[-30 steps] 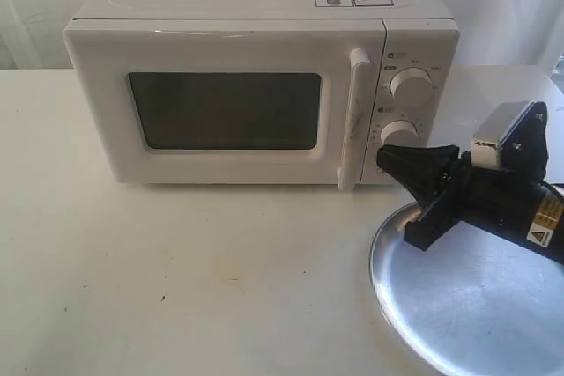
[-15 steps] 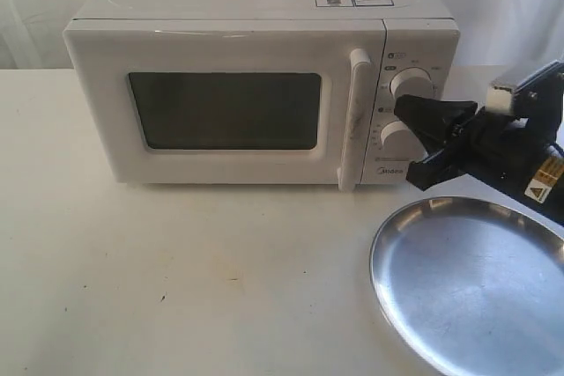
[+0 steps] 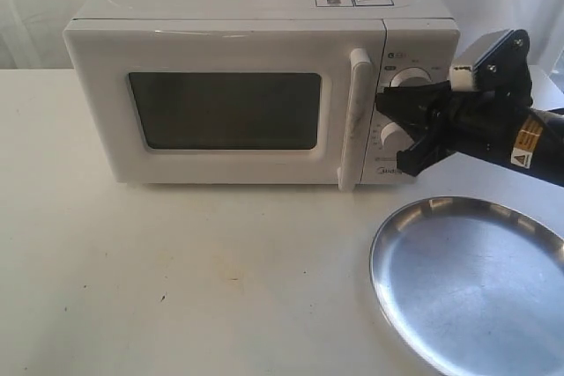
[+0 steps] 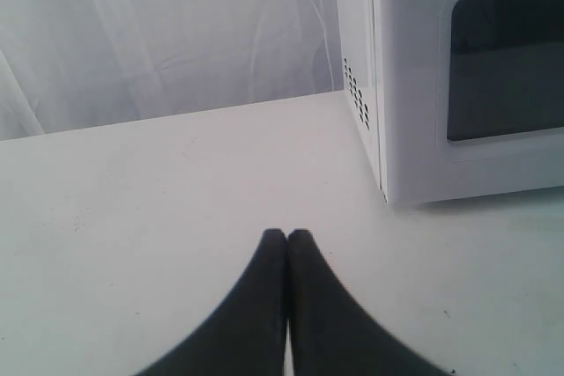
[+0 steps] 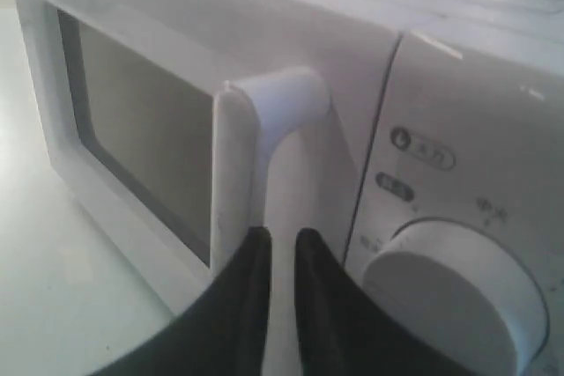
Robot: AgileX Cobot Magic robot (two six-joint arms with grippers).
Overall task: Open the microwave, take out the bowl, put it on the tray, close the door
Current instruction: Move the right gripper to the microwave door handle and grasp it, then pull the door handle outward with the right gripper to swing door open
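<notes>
The white microwave (image 3: 229, 6) stands at the back of the table with its door (image 3: 220, 50) closed. No bowl shows; the dark window reveals nothing inside. The silver tray (image 3: 476, 279) lies at the front right. My right gripper (image 3: 382, 105) hovers in front of the knobs, its tips just right of the vertical door handle (image 3: 355, 121). In the right wrist view the gripper (image 5: 282, 237) is narrowly open, empty, and right next to the handle (image 5: 238, 147). My left gripper (image 4: 287, 235) is shut and empty, low over the table, left of the microwave's side (image 4: 357, 68).
Two round knobs (image 3: 410, 81) sit on the control panel behind the right arm; one knob (image 5: 458, 292) looms close in the right wrist view. A white curtain (image 4: 159, 33) hangs behind the white table (image 3: 194, 279).
The right arm has risen off the tray and swung left, from over the tray's rim to in front of the knobs near the handle. The door stays closed.
</notes>
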